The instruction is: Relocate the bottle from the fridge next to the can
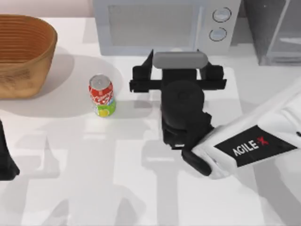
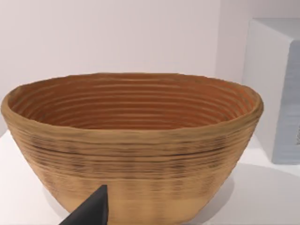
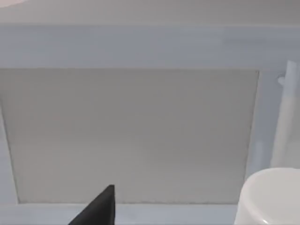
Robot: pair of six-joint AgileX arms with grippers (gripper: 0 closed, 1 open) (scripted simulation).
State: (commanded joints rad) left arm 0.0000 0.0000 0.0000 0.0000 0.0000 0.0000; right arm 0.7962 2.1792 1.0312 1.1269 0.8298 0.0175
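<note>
The right gripper [image 1: 178, 77] is open beside the bottle's white cap; the can [image 1: 102, 95] sits off to its left.

Basket [image 1: 21, 52]: coarse ribbed wicker. Can [image 1: 102, 95]: glossy print, silvery metal top. Table [image 1: 70, 188]: smooth, matt white.
</note>
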